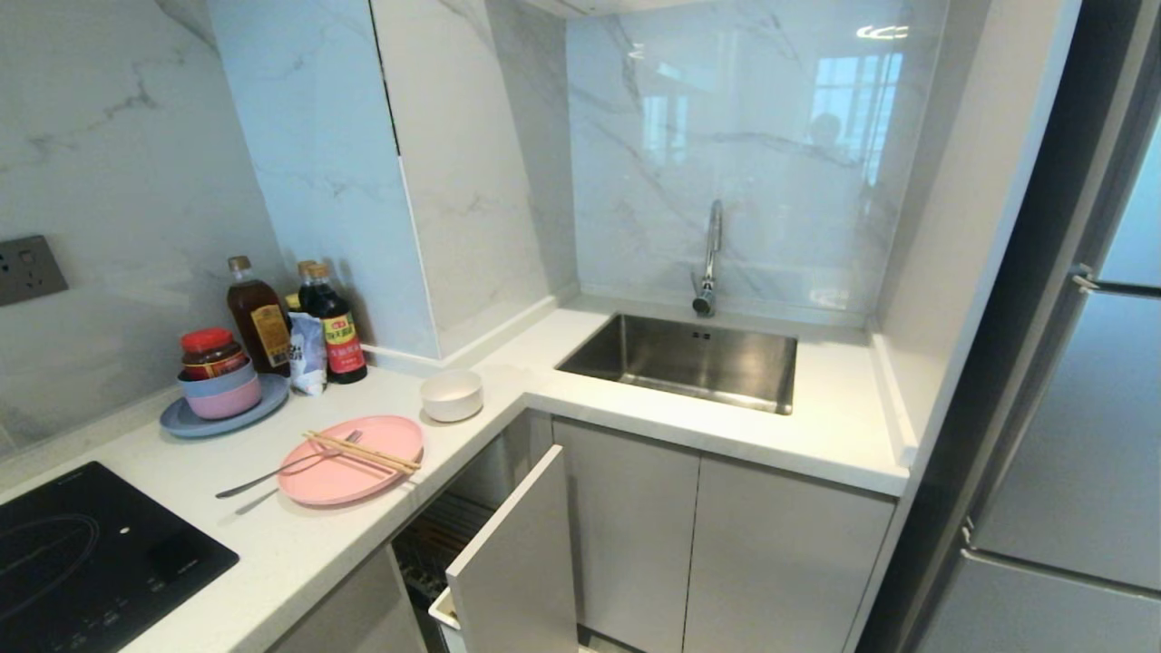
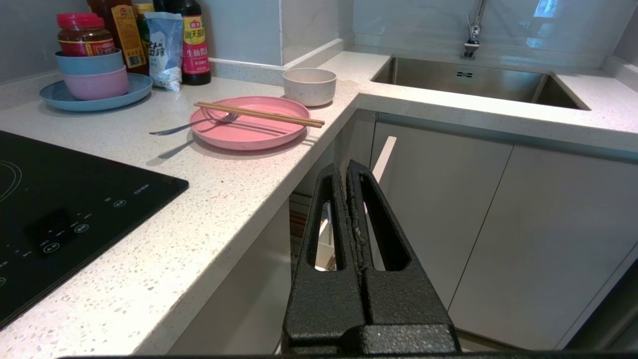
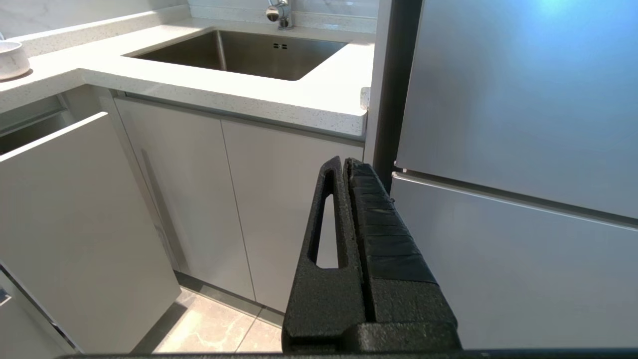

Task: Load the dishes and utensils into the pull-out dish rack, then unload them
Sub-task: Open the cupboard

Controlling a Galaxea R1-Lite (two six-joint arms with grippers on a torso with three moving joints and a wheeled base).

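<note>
Pink, round and flat, the plate (image 1: 349, 458) is seen on the white speckled desk (image 1: 299, 544), wooden chopsticks (image 1: 363, 451) laid across it; both pincers, left (image 2: 347, 167) and right (image 3: 344, 163), are pressed together.

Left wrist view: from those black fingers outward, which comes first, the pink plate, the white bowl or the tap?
1. Pink plate, on the counter's near edge, just beyond the left gripper.
2. White bowl, right behind the plate.
3. Tap, far back beyond the sink.
</note>
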